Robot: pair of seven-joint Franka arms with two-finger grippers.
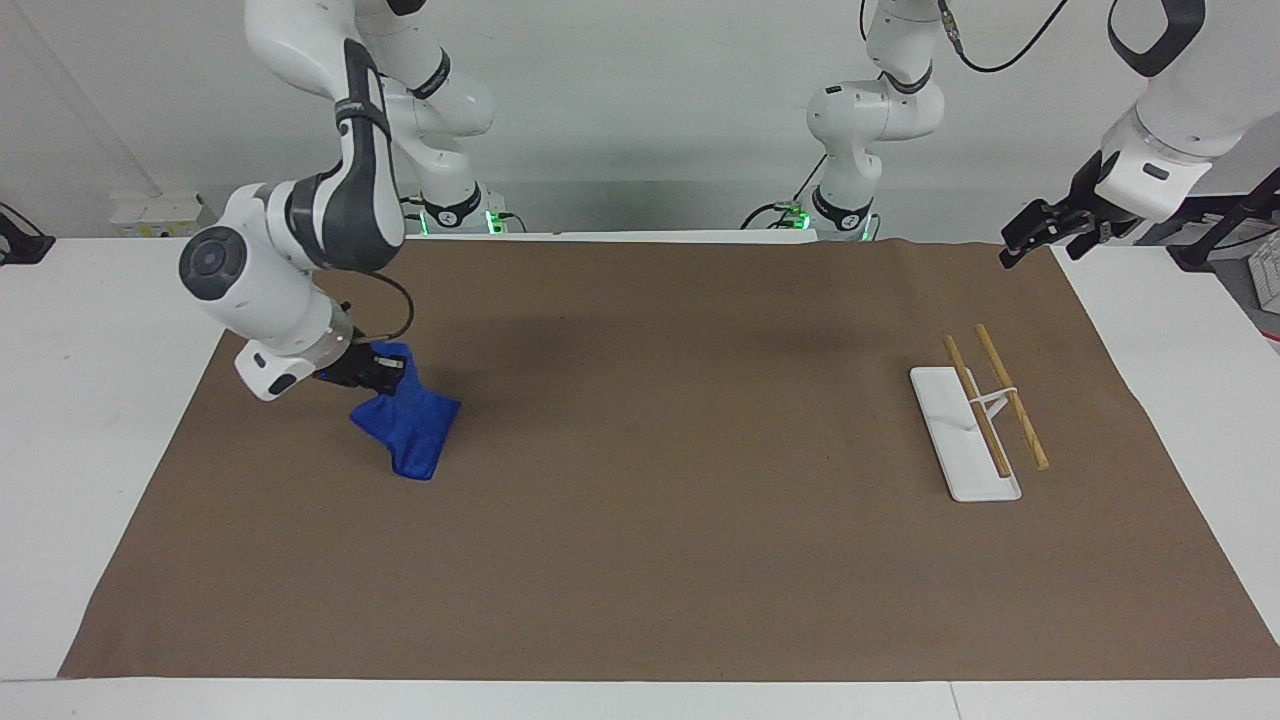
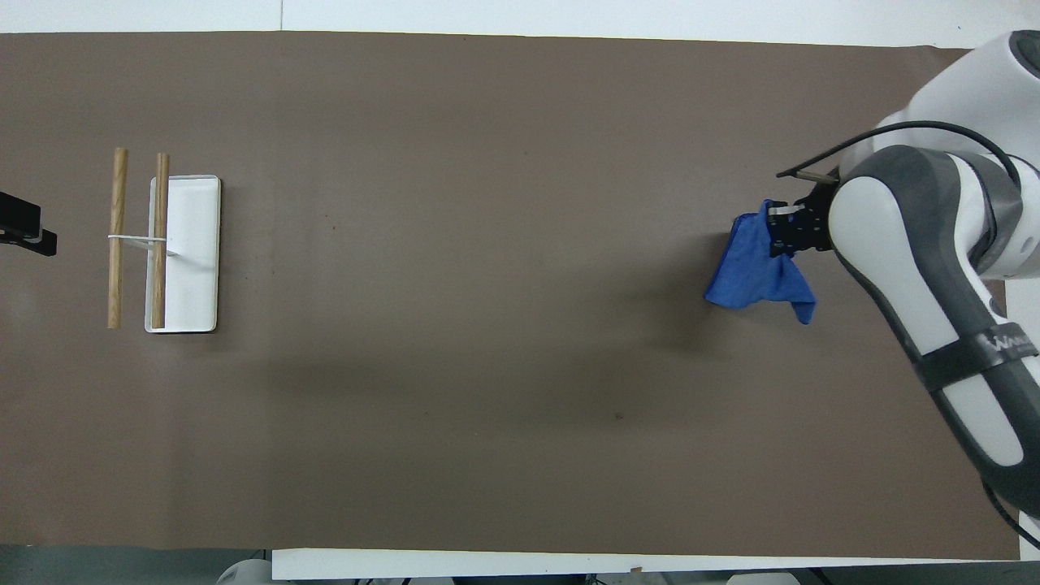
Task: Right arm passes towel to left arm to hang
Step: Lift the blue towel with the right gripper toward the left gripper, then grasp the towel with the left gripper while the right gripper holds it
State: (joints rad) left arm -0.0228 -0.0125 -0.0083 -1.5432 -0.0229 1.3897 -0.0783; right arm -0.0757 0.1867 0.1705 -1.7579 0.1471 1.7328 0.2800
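Note:
My right gripper (image 1: 385,365) is shut on one edge of the royal-blue towel (image 1: 410,428). It holds the towel up over the right arm's end of the brown mat, and the cloth hangs bunched below it with its low end at or just above the mat. The gripper (image 2: 778,231) and the hanging towel (image 2: 751,276) also show in the overhead view. My left gripper (image 1: 1035,232) waits in the air over the mat's edge at the left arm's end; only its tip (image 2: 24,230) shows from overhead.
A rack with a white base (image 1: 950,435) and two wooden bars (image 1: 1010,395) stands on the mat at the left arm's end; it also shows overhead (image 2: 191,252). The brown mat (image 1: 680,520) covers most of the white table.

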